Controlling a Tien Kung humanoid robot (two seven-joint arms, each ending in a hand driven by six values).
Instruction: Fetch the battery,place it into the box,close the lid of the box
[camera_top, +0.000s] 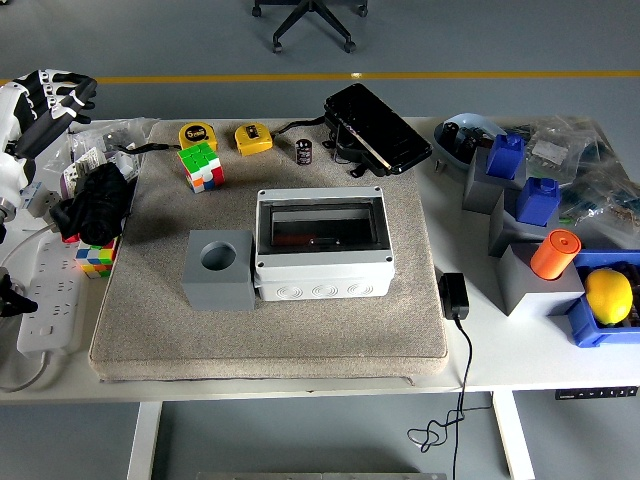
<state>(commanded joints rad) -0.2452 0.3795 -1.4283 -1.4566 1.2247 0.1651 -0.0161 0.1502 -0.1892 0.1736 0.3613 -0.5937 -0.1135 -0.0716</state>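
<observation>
The battery (304, 151), a small black cylinder, stands upright on the grey mat (150, 320) at the back, right of a yellow tape measure (253, 138). The grey box (322, 262) sits at the mat's middle; its clear lid (320, 222) seems to lie flat over a dark inside. My left hand (52, 95) hovers at the far left edge, well away from both, its fingers relaxed and holding nothing. My right arm is out of view.
A grey block with a round hole (218, 269) touches the box's left side. A colour cube (201, 166), a second tape measure (197, 134) and a black case (376, 129) lie at the back. A power strip (45, 305) lies left; bins and parts crowd the right.
</observation>
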